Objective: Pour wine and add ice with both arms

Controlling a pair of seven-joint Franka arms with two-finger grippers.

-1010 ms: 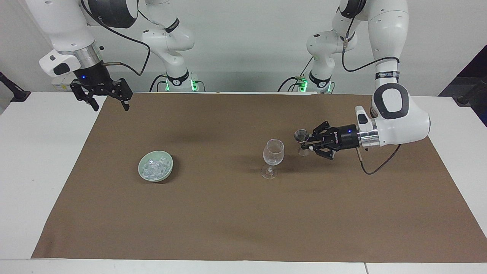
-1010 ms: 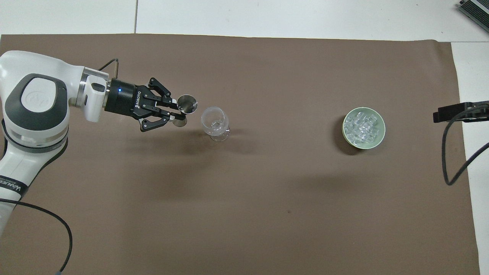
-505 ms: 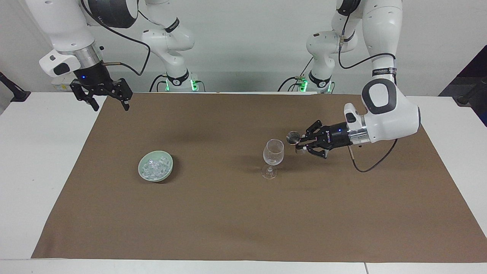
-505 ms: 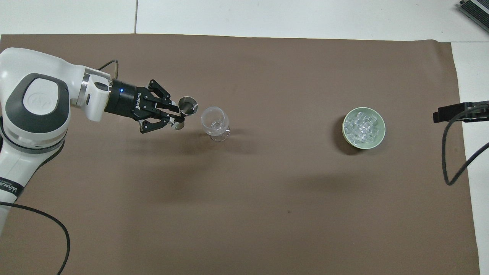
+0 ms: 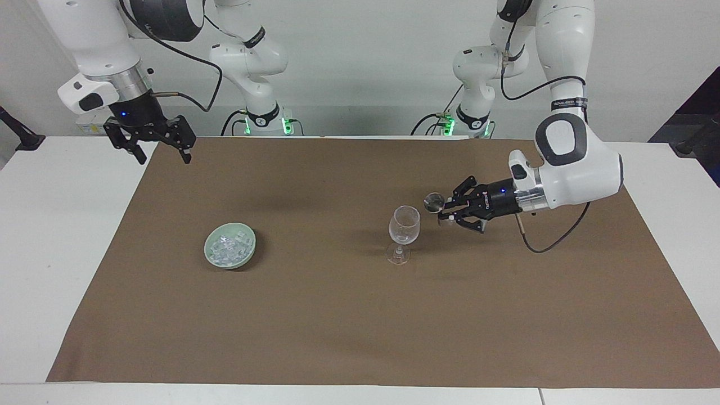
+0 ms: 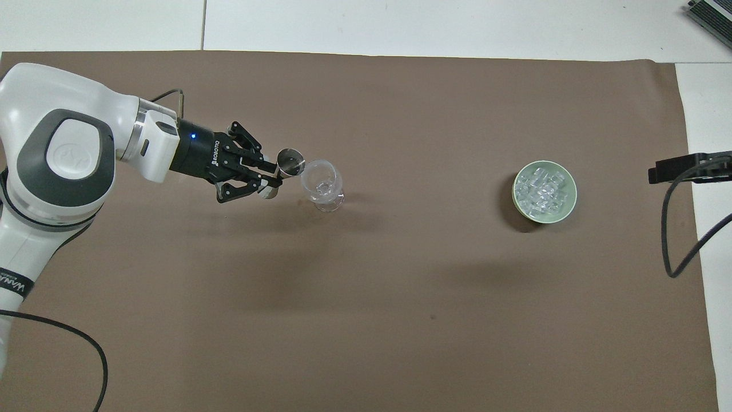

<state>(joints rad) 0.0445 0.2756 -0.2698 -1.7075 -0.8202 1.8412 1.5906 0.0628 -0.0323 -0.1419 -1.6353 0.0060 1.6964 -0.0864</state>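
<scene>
Facing view: risk of spilling outside, or knocking over, the clear stemmed wine glass [image 5: 404, 226] if the small double-ended steel measuring cup [image 5: 433, 202] tips short of its rim. Left hand [image 5: 448, 212] clamped on that cup, reaching level, just beside the glass. Right hand [image 5: 159, 147] waiting, fingers spread, empty, well apart from the glass.

Overhead view: cup [image 6: 290, 162] tilted, mouth touching or overlapping the glass [image 6: 322, 182] rim. Ice [image 6: 542, 189] piled in pale green bowl [image 6: 569, 203], well away from the glass, on the brown-covered bench [image 6: 400, 297].
</scene>
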